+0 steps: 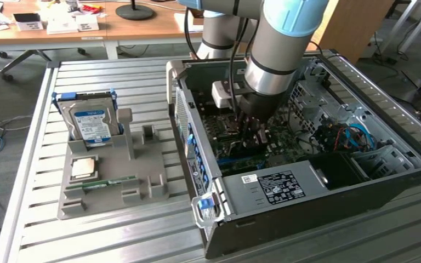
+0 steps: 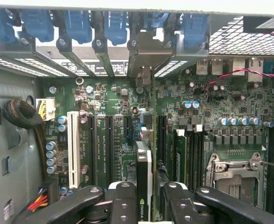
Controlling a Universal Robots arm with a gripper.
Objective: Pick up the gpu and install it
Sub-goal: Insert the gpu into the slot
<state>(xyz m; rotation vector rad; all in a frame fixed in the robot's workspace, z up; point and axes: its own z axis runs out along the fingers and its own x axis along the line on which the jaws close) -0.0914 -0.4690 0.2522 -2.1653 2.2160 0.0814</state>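
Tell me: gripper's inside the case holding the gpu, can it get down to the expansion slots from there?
Probably yes. The gripper holds the gpu edge-on above the motherboard, its bracket lined up with the rear slot opening. Nothing visible lies between card and slots; cables sit off to the sides.

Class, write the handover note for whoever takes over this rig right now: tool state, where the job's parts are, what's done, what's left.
Tool: shut on the gpu, deep inside the open computer case.
Gpu: edge-on over the motherboard, its bracket up at the rear slot openings.
Done: card picked up and carried into the case.
Left: whether it is fully seated can't be told; release not yet made.
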